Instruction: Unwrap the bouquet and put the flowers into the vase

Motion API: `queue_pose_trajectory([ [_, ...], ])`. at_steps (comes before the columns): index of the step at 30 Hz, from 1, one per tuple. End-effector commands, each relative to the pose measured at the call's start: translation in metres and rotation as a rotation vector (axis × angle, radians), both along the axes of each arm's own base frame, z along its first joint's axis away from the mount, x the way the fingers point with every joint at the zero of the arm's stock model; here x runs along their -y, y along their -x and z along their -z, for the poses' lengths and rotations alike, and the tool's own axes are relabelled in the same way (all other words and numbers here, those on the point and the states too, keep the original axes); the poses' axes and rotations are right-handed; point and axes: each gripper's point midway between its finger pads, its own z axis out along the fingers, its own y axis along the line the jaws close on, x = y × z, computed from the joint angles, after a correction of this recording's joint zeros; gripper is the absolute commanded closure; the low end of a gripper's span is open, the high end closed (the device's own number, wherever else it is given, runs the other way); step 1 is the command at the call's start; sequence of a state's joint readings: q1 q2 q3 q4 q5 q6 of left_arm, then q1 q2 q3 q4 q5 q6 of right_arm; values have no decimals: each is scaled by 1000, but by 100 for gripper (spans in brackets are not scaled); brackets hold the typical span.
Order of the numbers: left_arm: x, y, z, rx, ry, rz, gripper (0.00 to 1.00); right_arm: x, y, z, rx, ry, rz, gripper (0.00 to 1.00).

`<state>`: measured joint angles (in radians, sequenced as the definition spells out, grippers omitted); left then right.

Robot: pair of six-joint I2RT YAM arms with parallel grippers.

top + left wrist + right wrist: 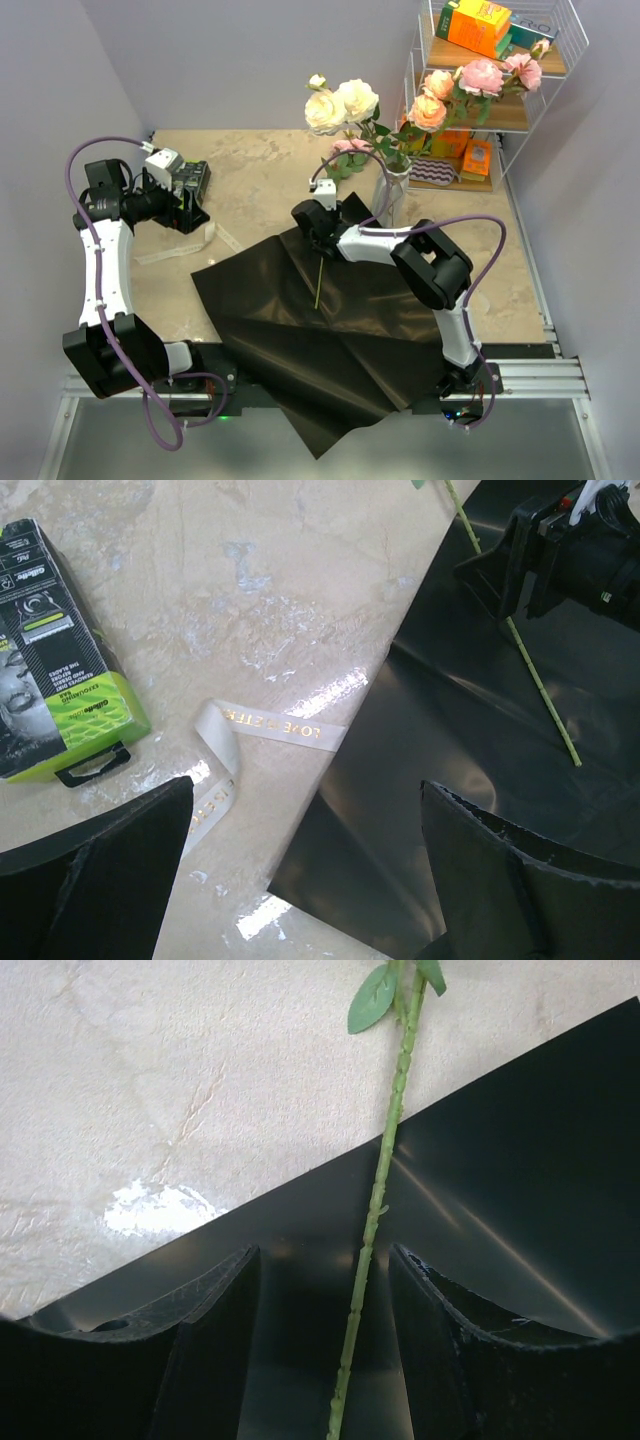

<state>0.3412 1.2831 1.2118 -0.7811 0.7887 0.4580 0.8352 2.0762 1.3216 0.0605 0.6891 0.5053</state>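
The table (260, 170) bears black paper (330, 340), ribbon (270, 725), a green package (60, 700) — and the vase (398, 195).

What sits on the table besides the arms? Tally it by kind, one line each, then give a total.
Vase: 1
Black paper sheet: 1
Loose rose stem: 1
Beige ribbon: 1
Green razor package: 1
White wire shelf: 1
Total: 6
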Motion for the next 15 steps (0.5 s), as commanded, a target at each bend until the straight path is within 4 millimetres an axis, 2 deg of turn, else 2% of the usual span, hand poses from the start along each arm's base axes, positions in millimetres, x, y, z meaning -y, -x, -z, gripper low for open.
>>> queue_pose_trajectory([
  [1,-1,1,1,12,-2,15,1,9,-8,-3,30,-31,81,43],
  [12,-3,2,-4,32,-32,11,1,11,-10,22,-22,-22,97,46],
  [15,-4,2,-5,36,-38,10,1,11,-10,24,-26,-30,98,52],
])
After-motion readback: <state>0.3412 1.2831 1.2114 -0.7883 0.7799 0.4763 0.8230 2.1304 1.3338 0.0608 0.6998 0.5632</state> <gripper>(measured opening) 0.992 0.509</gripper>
